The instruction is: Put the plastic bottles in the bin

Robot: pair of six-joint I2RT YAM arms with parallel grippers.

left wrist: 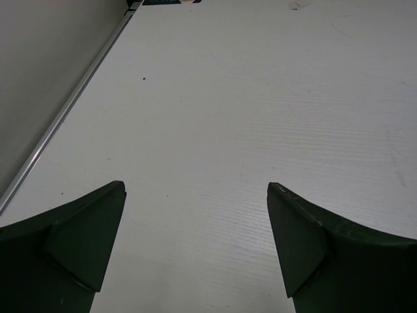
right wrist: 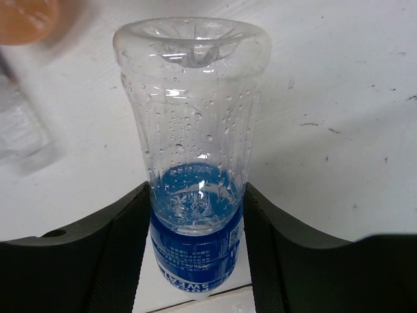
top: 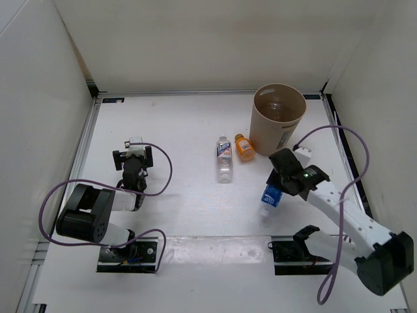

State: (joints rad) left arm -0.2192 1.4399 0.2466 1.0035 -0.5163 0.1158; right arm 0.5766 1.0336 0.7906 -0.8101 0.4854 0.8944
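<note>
My right gripper [top: 281, 186] is shut on a clear bottle with a blue label [top: 270, 197], gripping it at the label with its cap end pointing down toward the table. In the right wrist view the bottle [right wrist: 192, 130] sits between the pads [right wrist: 127, 248] of the gripper [right wrist: 195, 218]. The tan bin [top: 266, 138] stands behind and slightly left of it. A clear bottle with a white-and-blue label [top: 224, 158] and a stubby orange bottle [top: 244, 147] lie left of the bin. My left gripper [top: 133, 149] is open and empty.
White walls enclose the table on three sides. The left wrist view shows only bare table and the left wall rail [left wrist: 71, 104] ahead of the left gripper [left wrist: 195, 192]. Purple cables loop off both arms. The orange bottle [right wrist: 26, 19] shows blurred at the top left of the right wrist view.
</note>
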